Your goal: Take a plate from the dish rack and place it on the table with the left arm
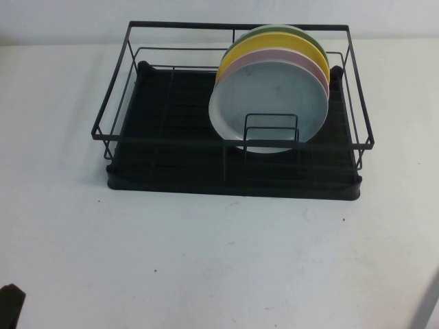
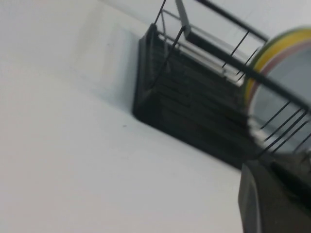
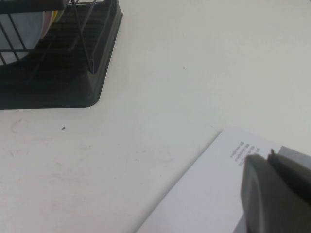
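The pale grey-blue plate [image 1: 271, 103] stands upright at the front of a stack in the black wire dish rack [image 1: 110, 103], on the rack's right side. Behind it stand a pink, a yellow and a green plate. The white table [image 1: 206, 260] is bare in front of the rack. My left gripper [image 2: 267, 167] is shut and empty, low by the table's near left corner, well short of the rack; a dark bit of it shows in the high view [image 1: 10, 305]. The left wrist view shows the plate [image 2: 286, 92] behind the wires. My right gripper [image 3: 265, 156] is shut and empty over a paper sheet.
A white printed paper sheet [image 3: 204, 194] lies on the table at the near right, under my right gripper. The rack's black drip tray [image 1: 171, 178] fills the far middle of the table. The rack's left half holds no plates.
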{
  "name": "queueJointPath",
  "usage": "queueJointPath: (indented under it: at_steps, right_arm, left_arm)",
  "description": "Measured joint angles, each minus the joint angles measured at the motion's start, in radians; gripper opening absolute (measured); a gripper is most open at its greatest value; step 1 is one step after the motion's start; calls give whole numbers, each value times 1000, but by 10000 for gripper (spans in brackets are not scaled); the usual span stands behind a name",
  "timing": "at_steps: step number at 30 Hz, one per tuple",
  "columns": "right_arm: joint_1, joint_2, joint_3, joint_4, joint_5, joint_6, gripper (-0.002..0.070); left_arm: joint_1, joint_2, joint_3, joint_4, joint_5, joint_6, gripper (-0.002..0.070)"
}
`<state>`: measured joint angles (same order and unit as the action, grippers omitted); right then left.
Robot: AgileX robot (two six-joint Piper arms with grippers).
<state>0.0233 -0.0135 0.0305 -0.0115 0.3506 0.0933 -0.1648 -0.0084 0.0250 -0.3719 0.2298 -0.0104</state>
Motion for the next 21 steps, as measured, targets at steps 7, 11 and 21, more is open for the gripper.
queueJointPath:
  at_steps: [7, 11, 21]
  right_arm:
    - [0, 0, 0, 0, 0, 0, -21]
    - [0, 0, 0, 0, 0, 0, -21]
    - [0, 0, 0, 0, 0, 0, -20]
  left_arm:
    - [0, 0, 0, -352, -169, -71, -3]
    - [0, 0, 0, -379, -243, -73, -3]
    - [0, 0, -67, -375, -18, -9, -3]
